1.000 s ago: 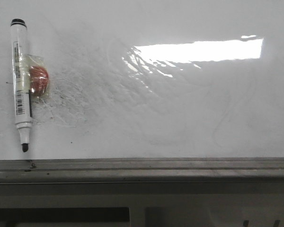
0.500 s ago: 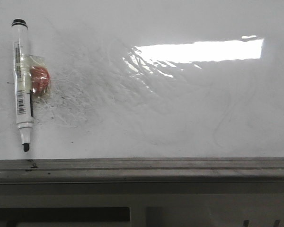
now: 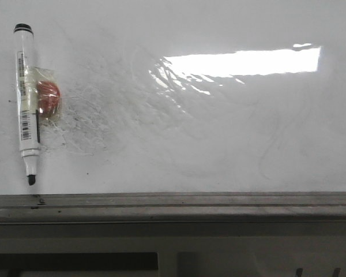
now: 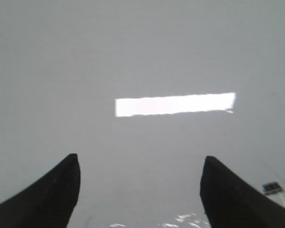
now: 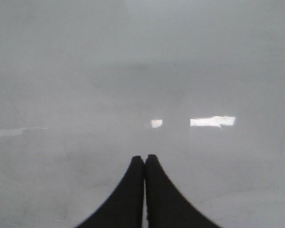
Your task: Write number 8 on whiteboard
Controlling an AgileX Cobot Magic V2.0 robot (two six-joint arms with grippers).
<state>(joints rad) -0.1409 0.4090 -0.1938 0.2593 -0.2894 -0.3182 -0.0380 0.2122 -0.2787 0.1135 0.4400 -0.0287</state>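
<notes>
Progress: nothing of the task is showing as done yet — no number 8 is appearing anywhere on the whiteboard (image 3: 230,144), so the whole figure is still waiting to be drawn.
Left to do: by my judgement, picking up the marker (image 3: 26,104), bringing its tip to a clean patch, tracing both loops.
Whiteboard: lying flat as the working surface, filling the front view; glossy white, reflecting a bright rectangular ceiling light (image 3: 242,62) toward the right.
Smudges: faint grey scratchy erasure marks (image 3: 104,109) spreading across the left-centre — these are residue, not a digit.
Edge rail: grey metal rail (image 3: 173,202) running along the near side of the board.
Marker: resting on the board at far left, uncapped, dark tip pointing toward the rail; white barrel with barcode label.
Attachment: a reddish-orange lump (image 3: 48,97) sitting just beside the barrel, taped to it with clear tape.
Left tool (image 4: 140,187): fingers spread wide apart, gripping nothing, hovering over bare board.
Right tool (image 5: 145,190): fingers pressed together with nothing between them, also hanging over plain board.
Arms: neither is showing in the front view.
</notes>
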